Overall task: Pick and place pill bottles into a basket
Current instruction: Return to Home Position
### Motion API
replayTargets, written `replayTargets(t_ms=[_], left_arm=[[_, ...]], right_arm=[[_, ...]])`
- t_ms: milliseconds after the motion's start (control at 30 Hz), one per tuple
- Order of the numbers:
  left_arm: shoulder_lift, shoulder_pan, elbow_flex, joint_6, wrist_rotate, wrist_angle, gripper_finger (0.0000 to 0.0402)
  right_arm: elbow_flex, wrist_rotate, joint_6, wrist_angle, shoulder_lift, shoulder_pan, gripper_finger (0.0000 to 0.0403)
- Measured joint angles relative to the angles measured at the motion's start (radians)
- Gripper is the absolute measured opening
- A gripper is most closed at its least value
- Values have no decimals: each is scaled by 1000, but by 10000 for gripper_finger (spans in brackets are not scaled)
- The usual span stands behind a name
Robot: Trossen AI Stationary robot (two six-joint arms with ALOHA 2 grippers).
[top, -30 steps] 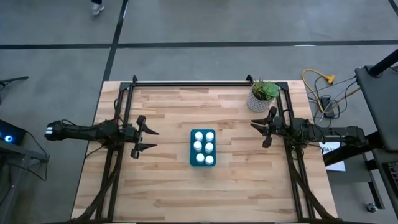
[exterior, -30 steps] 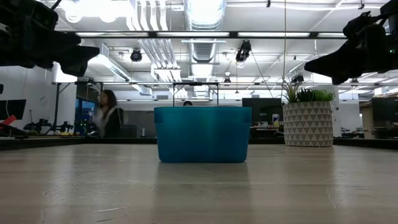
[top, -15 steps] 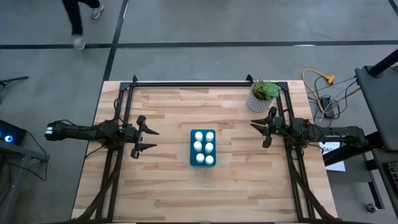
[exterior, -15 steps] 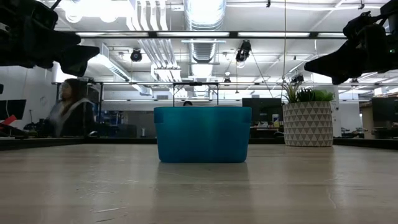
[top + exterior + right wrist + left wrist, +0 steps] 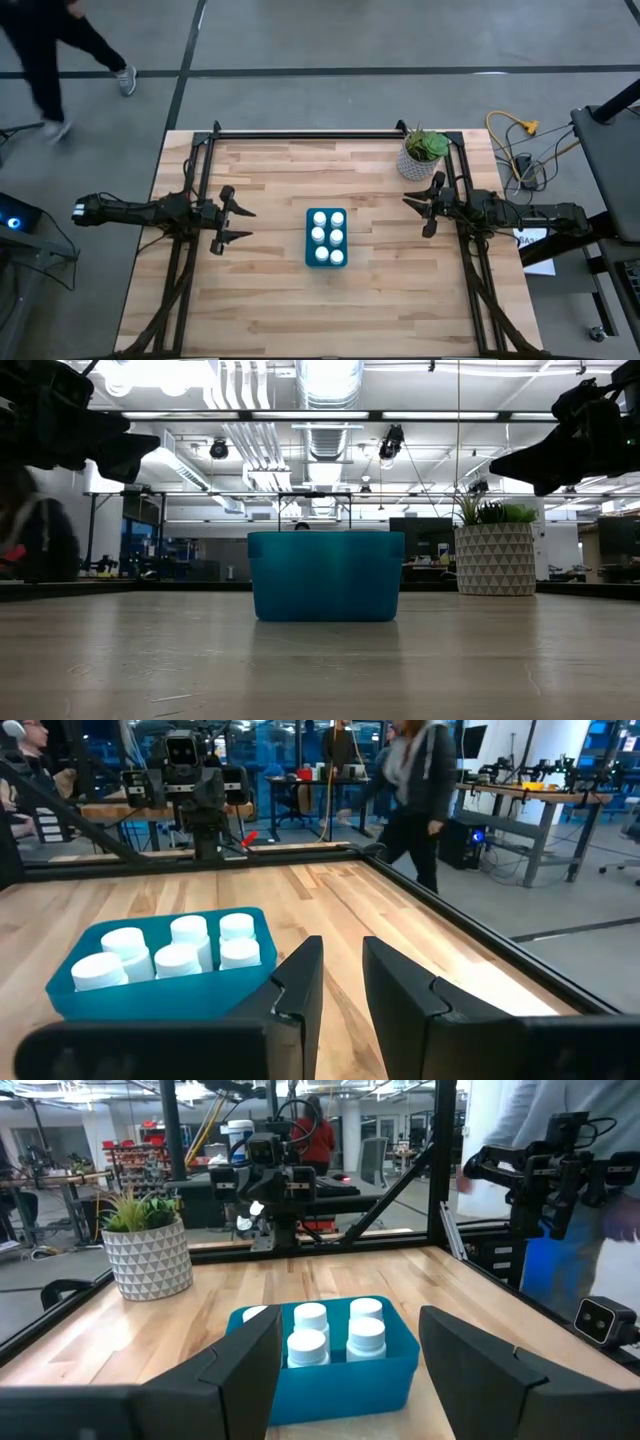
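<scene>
At the middle of the wooden table (image 5: 270,300), the teal tray (image 5: 308,245) holds all six white-capped pill bottles (image 5: 320,235), upright in two rows of three. The left gripper (image 5: 248,224) hovers well to its left, fingers spread wide, empty. The right gripper (image 5: 415,214) hangs well to its right, near the potted plant (image 5: 421,155), fingers narrowly parted, holding nothing.

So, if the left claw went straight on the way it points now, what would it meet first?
Probably the right arm: it sits across the table ahead of the left claw in both the high and wrist views. The claw hangs above the table, so it would pass over the bottles first.
</scene>
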Motion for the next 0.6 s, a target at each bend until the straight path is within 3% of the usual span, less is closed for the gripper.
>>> replayTargets(t_ms=[600], left_arm=[[4, 0, 0, 0, 0, 0, 219]], right_arm=[[0, -1, 1, 0, 0, 18, 68]])
